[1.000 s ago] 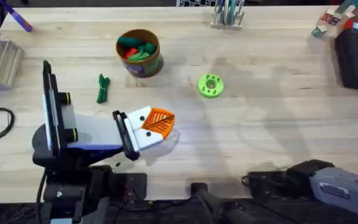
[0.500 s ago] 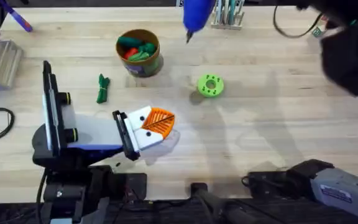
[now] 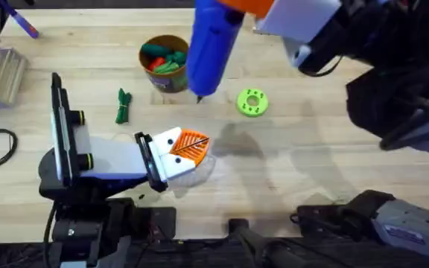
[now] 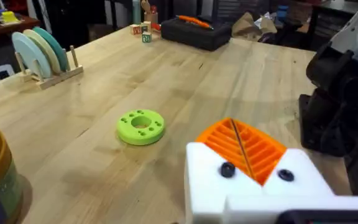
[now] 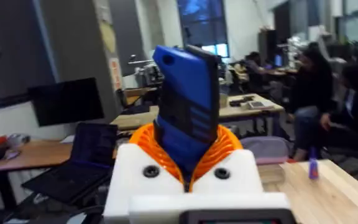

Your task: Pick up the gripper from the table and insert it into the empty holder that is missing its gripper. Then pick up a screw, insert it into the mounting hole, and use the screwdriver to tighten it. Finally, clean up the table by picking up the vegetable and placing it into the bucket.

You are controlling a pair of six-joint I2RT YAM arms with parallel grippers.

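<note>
Now, progress: we are judging the gripper step finished and the screw step under way.
Right gripper [image 5: 188, 177]: we are clamping the screwdriver [image 3: 208, 46] between our orange fingers [image 5: 145, 140]; it is riding high over the bench [image 3: 334, 171], tip pointing down between the bucket [image 3: 167, 63] and the green disc [image 3: 252, 102].
Left gripper [image 4: 244, 155]: we are holding it still above the bench, both orange fingers [image 4: 263, 149] seated in their white holders [image 4: 207, 165] and pressed together on nothing.
Gripper: we are seeing no loose orange finger on the bench, so the empty holder looks filled.
Screws: we are seeing a dark screw head [image 4: 227, 169] in each holder in the left wrist view; whether either is tight, we cannot tell.
Vegetable [image 3: 123, 106]: it is lying on the bench beside the bucket, apart from it.
Bucket: it is holding green and red toys.
Left to do: we are reckoning on bringing the tip to the screw, tightening, then binning the vegetable.
</note>
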